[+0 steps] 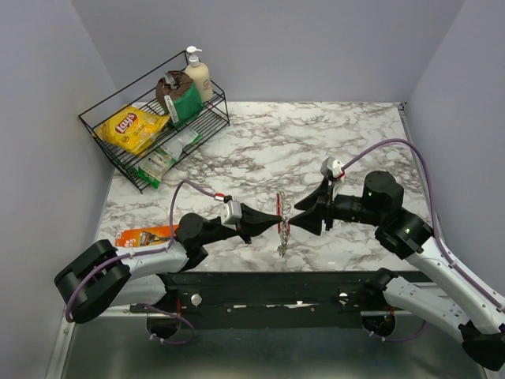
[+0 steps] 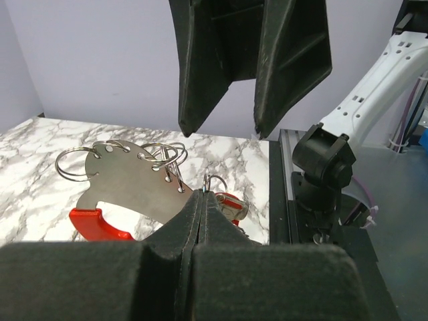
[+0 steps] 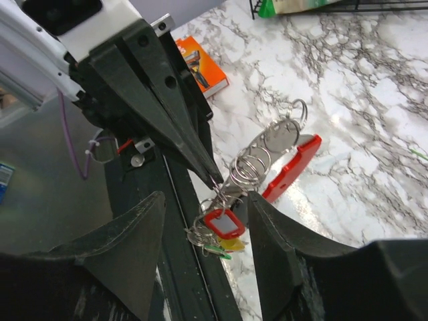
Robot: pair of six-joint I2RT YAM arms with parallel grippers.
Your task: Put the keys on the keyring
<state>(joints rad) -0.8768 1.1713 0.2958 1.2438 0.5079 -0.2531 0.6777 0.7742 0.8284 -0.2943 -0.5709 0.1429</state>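
Observation:
The keyring (image 2: 131, 179) is a silvery plate with several wire rings and a red curved piece (image 2: 99, 224). It hangs above the table's near edge, and my left gripper (image 2: 202, 195) is shut on a wire ring at its end. From that ring dangle the keys (image 3: 224, 226), with red, yellow and green tags. In the top view the keyring (image 1: 282, 212) hangs between both arms with the keys (image 1: 282, 246) below it. My right gripper (image 3: 204, 198) is open, one finger on each side of the key bunch, and faces the left gripper (image 3: 212, 175).
A flat orange packet (image 1: 144, 234) lies by the left arm. At the back left a black wire rack (image 1: 215, 106) holds a yellow chip bag, a lotion bottle and other packets. The dark metal frame (image 1: 260, 286) runs along the near edge under the keys.

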